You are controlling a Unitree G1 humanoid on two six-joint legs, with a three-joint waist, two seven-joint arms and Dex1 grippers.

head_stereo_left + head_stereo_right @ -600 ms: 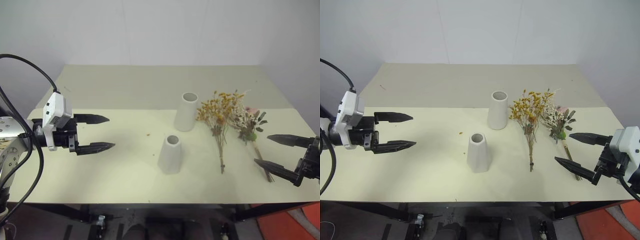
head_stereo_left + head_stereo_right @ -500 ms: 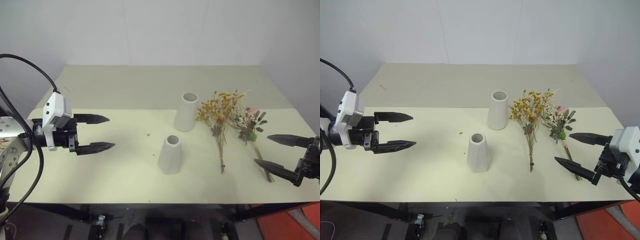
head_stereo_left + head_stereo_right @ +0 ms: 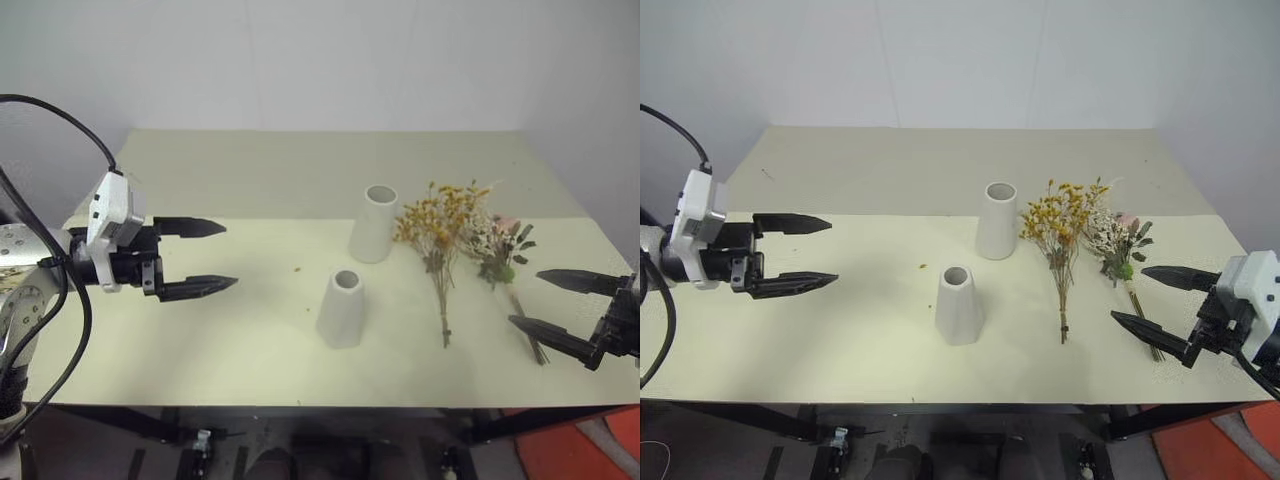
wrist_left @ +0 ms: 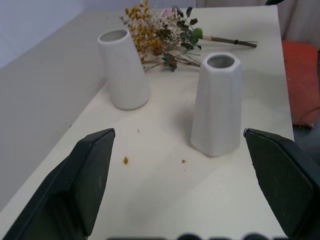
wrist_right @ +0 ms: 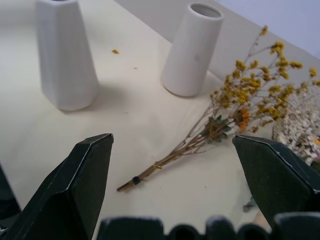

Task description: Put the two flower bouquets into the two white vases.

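Note:
Two white vases stand mid-table: the taller vase (image 3: 373, 223) behind, the shorter vase (image 3: 341, 308) nearer the front. To their right lie the two bouquets, heads toward the far side. The yellow-orange bouquet (image 3: 440, 235) lies beside the taller vase, and the cream-white bouquet (image 3: 497, 250) with dark leaves is further right. My right gripper (image 3: 525, 298) hovers open by the white bouquet's stem ends, holding nothing. Well left of the vases, my left gripper (image 3: 230, 256) is open and empty, pointing at them. The left wrist view shows both vases (image 4: 216, 105) between its fingers (image 4: 90, 170).
The pale yellow table (image 3: 250, 180) ends well in front of both grippers at its front edge. A few orange crumbs (image 3: 297, 268) lie left of the vases. A red-orange object (image 3: 580, 450) sits on the floor at the lower right.
My left gripper has lifted a little and edged toward the vases. The right gripper, vases and bouquets have stayed put.

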